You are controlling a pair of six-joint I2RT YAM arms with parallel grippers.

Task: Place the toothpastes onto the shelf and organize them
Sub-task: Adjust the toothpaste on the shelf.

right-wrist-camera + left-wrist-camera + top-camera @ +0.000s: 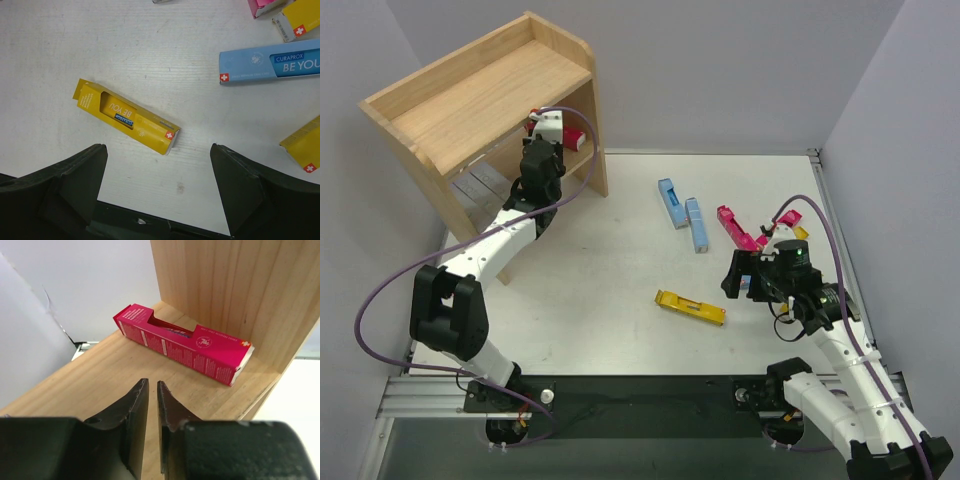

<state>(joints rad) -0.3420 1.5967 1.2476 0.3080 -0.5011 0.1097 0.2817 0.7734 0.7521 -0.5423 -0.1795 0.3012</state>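
From above, the shelf (480,95) stands far left, with a magenta carton (574,137) on its lower tier. Blue cartons (672,203) and a yellow carton (690,306) lie on the tabletop (600,270).

Left wrist: the left end effector (152,386) is nearly closed and empty, short of the magenta carton.

Right wrist: the right end effector (157,150) gapes wide and empty above the yellow carton.

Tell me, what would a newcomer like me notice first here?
The wooden shelf at far left stands out first: the left arm reaches into its lower tier, where a magenta carton lies before the nearly closed, empty left fingers. On the white table to the right, colourful cartons lie scattered, and the right fingers hang spread wide near a lone yellow carton.
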